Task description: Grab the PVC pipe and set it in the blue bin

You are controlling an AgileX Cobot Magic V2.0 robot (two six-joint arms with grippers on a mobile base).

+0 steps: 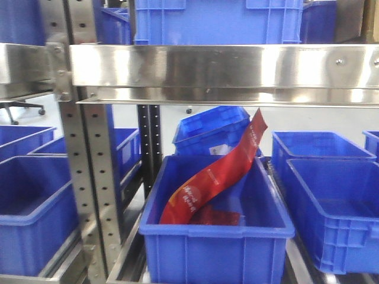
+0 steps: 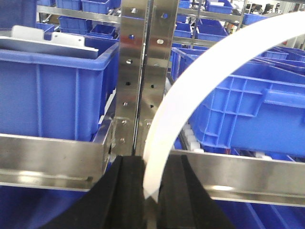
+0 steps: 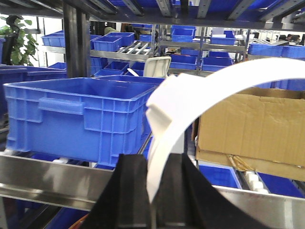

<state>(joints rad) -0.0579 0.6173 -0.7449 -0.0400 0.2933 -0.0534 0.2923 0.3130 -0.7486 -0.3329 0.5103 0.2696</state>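
Right pincer (image 3: 157, 162): black fingers closed in tight on the PVC pipe (image 3: 167, 107), gripping its lower end with pretty much no gap.
PVC pipe: white curved piece with a chunky stepped block partway up. It rises out of the pincer and arcs over to the right, held up in the air in front of the rack and not in any bin.
Behind the pipe: a big blue bin (image 3: 76, 119) to the left and a cardboard box (image 3: 248, 129) to the right, both on the shelf past a steel rail (image 3: 47, 179).
Left pincer (image 2: 155, 164): also clamped shut, this one on a white arc strip (image 2: 159, 143), which is thin, flat and plain and sweeps up and off to the right.
Left wrist background: a steel upright (image 2: 143, 71) dead centre, with a left blue crate (image 2: 52, 95) and a right blue crate (image 2: 248, 114) either side.
Front view: neither arm shows. A centre bin (image 1: 216, 251) has a red packet (image 1: 219, 177) leaning across it, under a shiny shelf beam (image 1: 225, 65).
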